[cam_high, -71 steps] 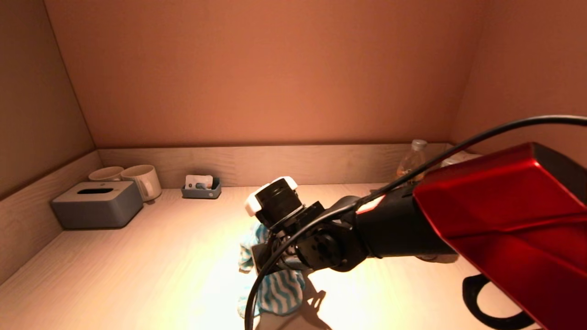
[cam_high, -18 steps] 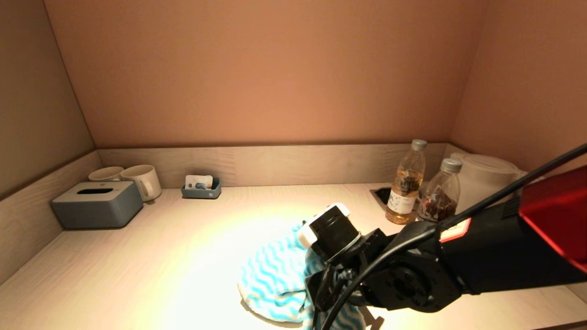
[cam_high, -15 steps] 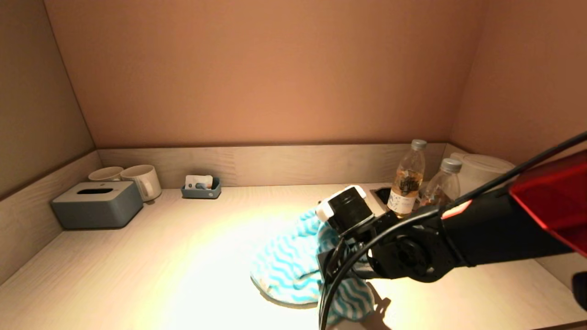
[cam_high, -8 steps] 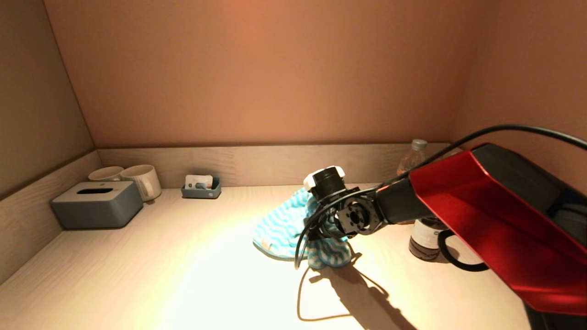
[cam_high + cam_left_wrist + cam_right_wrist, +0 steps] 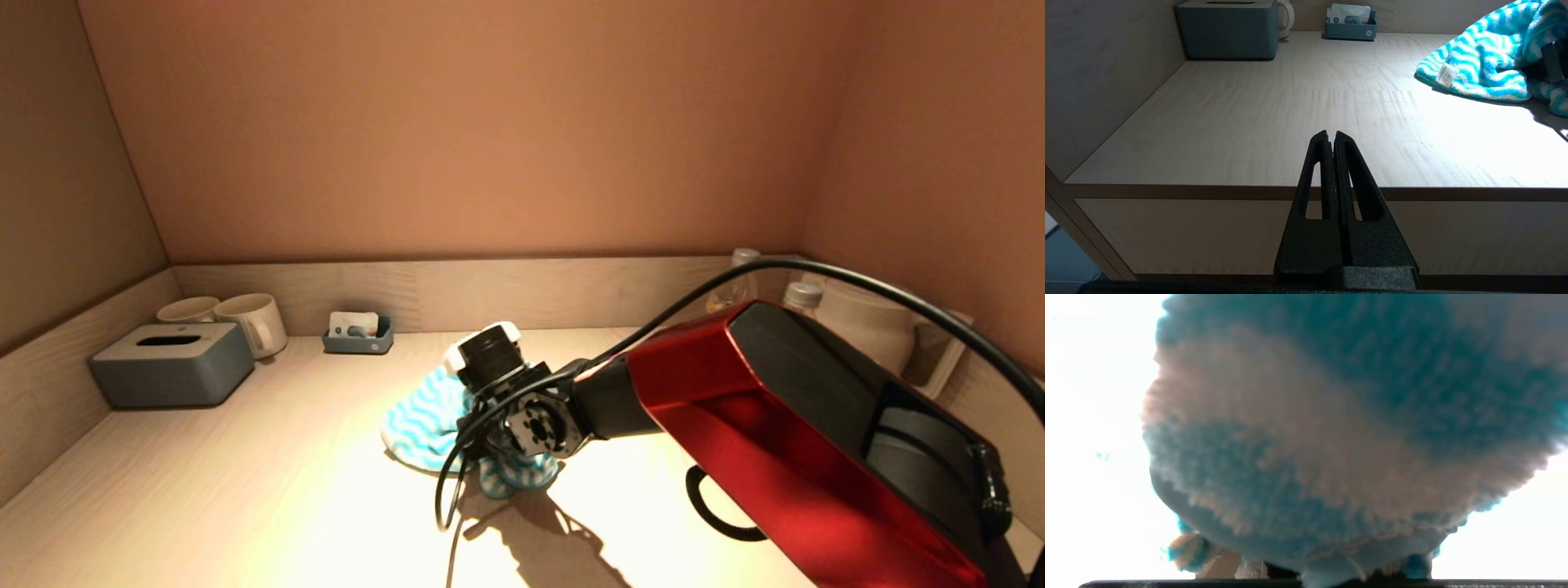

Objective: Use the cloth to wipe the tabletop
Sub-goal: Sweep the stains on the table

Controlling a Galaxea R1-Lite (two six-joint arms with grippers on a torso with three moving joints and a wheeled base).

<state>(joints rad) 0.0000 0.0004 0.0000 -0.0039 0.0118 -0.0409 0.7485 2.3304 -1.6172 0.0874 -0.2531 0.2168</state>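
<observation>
Head view is showing us pressing the cloth [image 5: 429,412] onto the worktop [image 5: 245,490] right of the tissue box [image 5: 173,363], right gripper [image 5: 500,445] gripping it, needing steady, even downward pressure.

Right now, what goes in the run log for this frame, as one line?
phase: wiping | right tool: shut on cloth, mid tabletop | left tool: shut, parked off front edge | tissue box, mugs: back left

Turquoise-and-white wavy-striped cloth [image 5: 424,412], red arm [image 5: 775,425], grey tissue box [image 5: 173,363].
</observation>
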